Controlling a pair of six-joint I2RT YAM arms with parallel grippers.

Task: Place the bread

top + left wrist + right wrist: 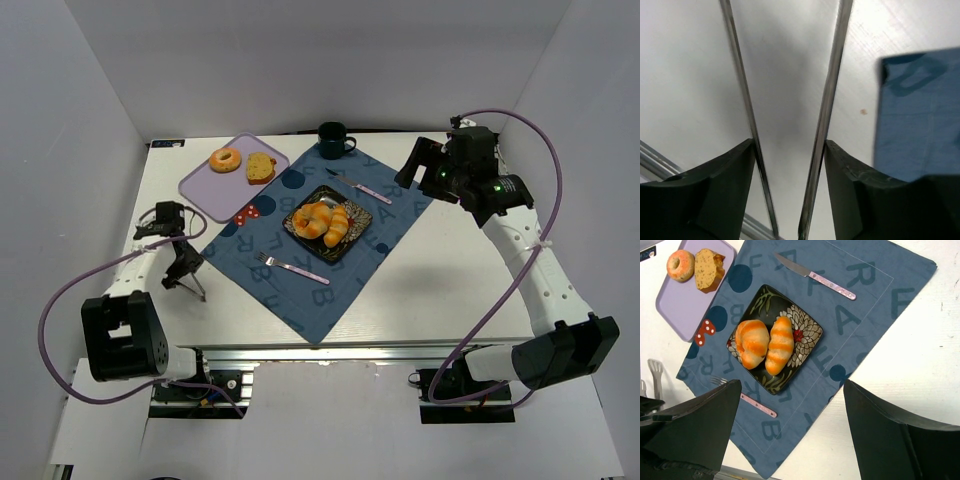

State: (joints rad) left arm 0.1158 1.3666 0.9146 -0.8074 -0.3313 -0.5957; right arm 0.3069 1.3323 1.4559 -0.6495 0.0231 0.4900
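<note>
Two orange-striped bread rolls (323, 222) lie side by side on a black patterned plate (358, 228) in the middle of a blue placemat (300, 295). They also show in the right wrist view (765, 344). My right gripper (420, 165) hangs open and empty high above the table's back right, its jaws wide apart (792, 425). My left gripper (185, 268) is at the left of the table, beside the placemat's corner. It is partly open around metal tongs (827, 115), whose two arms run between its fingers (790, 190).
A purple tray (205, 190) at the back left holds a donut (225, 159) and a bread slice (261, 167). A dark mug (333, 139) stands at the placemat's far corner. A knife (365, 188) and a fork (290, 267) lie beside the plate.
</note>
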